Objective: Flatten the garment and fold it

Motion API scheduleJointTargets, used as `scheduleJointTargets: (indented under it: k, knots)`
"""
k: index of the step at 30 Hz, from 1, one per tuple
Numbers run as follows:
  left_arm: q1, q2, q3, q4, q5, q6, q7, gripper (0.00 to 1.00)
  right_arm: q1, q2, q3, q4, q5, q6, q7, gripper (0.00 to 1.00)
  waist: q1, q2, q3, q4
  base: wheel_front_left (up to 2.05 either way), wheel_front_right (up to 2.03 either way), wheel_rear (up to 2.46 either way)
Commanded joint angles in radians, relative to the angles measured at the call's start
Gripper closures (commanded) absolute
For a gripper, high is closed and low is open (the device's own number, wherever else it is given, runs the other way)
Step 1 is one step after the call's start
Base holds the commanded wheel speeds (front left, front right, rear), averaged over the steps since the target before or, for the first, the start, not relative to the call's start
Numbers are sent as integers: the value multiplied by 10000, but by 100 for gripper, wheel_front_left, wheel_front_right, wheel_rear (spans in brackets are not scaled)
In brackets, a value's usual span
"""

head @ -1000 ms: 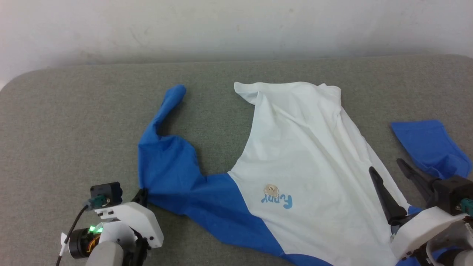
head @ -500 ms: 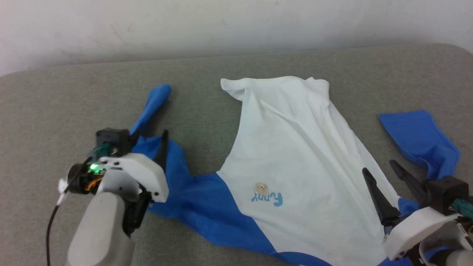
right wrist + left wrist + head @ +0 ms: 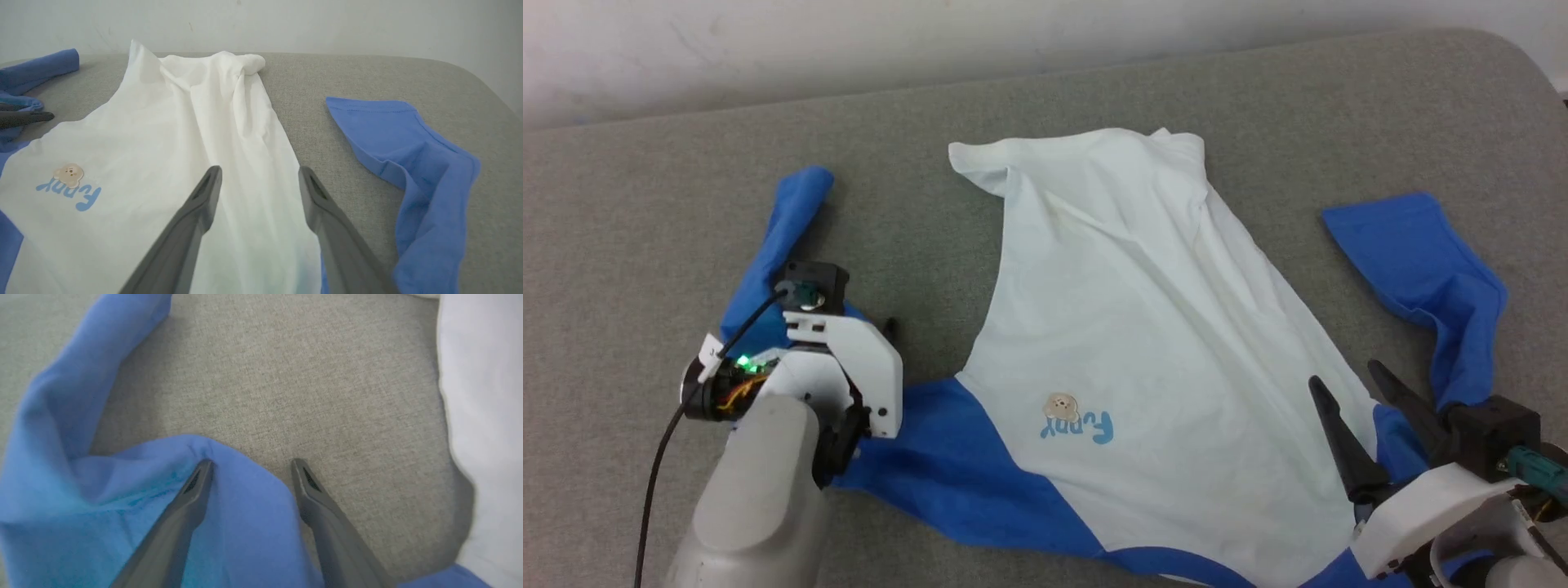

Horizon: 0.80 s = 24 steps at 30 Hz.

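Left gripper (image 3: 252, 462) jaws apart, clamping nothing, tips low over the bunched blue sleeve (image 3: 245, 522) on the robot's left. Right gripper (image 3: 260, 169) jaws also apart and empty, hovering over the near white edge of the thin white fabric shirt (image 3: 1143, 327) with bright blue long sleeves and a small tan bear patch (image 3: 1061, 405). The shirt lies chest-up across the grey fabric-covered surface (image 3: 645, 204). Flattening looks about half done: the body is mostly spread but has creases near the far corners, the left sleeve is doubled over, the other blue sleeve (image 3: 1421, 253) is kinked, and no fold is started.
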Motion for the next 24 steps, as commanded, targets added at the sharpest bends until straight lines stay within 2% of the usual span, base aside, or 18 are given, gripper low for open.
scheduleJointTargets:
  k: [1, 2, 3, 8, 12, 20, 24]
  knots:
    - [248, 134, -83, 545, 65, 33, 406, 4, -150, 76, 9, 64, 21, -11, -85, 0, 1, 0, 144, -54, 0, 0, 0]
    - [260, 128, -113, 615, 20, -31, 512, 69, -170, 85, 18, 96, 14, -11, -94, 0, 1, 0, 154, -37, 0, 0, 0]
    - [266, 106, -123, 644, -35, -71, 561, 100, -192, 93, 22, 127, 7, -11, -98, 0, 1, 0, 151, -12, 0, 0, 0]
    - [282, -48, -109, 421, -207, -113, -11, 100, -259, 82, 31, 273, -12, -11, -76, 0, 1, 0, -63, 149, 0, 0, 0]
    - [191, -251, -57, 37, -333, -176, -1252, 100, -227, 40, 41, 360, -15, -11, -42, 0, 1, 0, -374, 238, 0, 0, 0]
    - [-27, -697, -371, -726, -471, -693, -3318, 100, -110, 28, 59, 402, -10, -11, 72, 0, 1, 0, -785, 270, 0, 0, 0]
    - [87, -864, -806, -619, -408, -840, -3304, 100, -47, 19, 45, 379, 7, -11, 99, 0, 1, 0, -854, 247, 0, 0, 0]
